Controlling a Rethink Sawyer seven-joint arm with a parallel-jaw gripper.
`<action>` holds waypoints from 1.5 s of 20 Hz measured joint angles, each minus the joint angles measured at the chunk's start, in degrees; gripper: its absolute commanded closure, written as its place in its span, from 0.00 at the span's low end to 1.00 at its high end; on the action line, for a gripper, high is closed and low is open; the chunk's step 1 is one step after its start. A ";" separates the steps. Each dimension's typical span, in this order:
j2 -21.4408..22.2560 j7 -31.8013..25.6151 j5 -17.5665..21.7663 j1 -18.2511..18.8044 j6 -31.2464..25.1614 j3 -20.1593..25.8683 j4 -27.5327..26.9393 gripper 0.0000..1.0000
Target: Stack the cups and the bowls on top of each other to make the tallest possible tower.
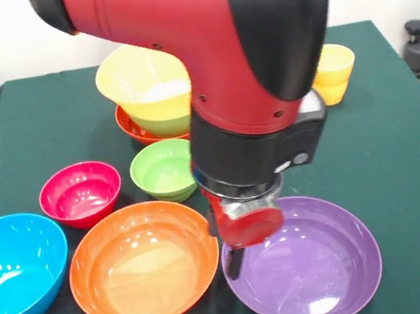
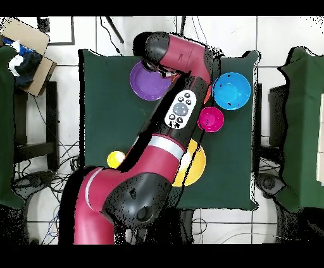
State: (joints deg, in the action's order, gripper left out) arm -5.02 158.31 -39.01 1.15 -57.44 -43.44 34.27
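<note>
The tower (image 1: 146, 87) stands at the table's back: a red-orange bowl (image 1: 128, 128) lowest, a lime green bowl (image 1: 162, 125) in it, and a large yellow-orange bowl uppermost. Two yellow-orange cups (image 1: 333, 72) sit nested at the back right; they also show in the overhead view (image 2: 116, 159). My gripper (image 1: 236, 256) hangs low over the left rim of the wide purple bowl (image 1: 310, 265), beside the big orange bowl (image 1: 144, 265). Loose blue (image 1: 10, 272), magenta (image 1: 80, 194) and small lime green (image 1: 162, 171) bowls stand to the left. In the overhead view the arm hides the gripper.
The green table (image 1: 411, 146) has bare cloth on the right side. The arm's thick wrist covers the middle of the front view. In the overhead view the purple bowl (image 2: 149, 81), blue bowl (image 2: 231, 90) and magenta bowl (image 2: 211, 119) lie at the far side.
</note>
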 measured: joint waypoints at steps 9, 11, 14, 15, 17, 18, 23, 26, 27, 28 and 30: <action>1.01 0.00 0.00 -1.63 0.00 2.26 0.42 0.00; 1.32 0.00 0.00 -1.78 0.00 2.58 0.83 0.00; 1.82 0.00 0.01 -1.85 0.00 3.13 1.64 0.00; 2.35 0.00 0.04 -1.91 0.01 3.53 2.45 0.00; 2.75 0.00 0.08 -2.01 0.00 3.68 3.17 0.00; 3.57 0.00 0.12 -2.24 0.01 3.85 4.66 0.00; 5.50 0.00 0.24 -2.83 0.01 4.15 8.32 0.00; 7.10 0.00 1.03 -3.10 0.01 4.49 11.31 0.00; 7.66 0.00 1.44 -3.10 0.01 4.71 12.33 0.00; 7.94 0.00 1.69 -3.09 0.01 4.82 12.88 0.00; 8.34 0.00 2.04 -3.09 0.01 5.01 13.69 0.00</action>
State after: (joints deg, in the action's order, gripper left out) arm 3.32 158.31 -36.97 -1.94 -57.43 -38.44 47.95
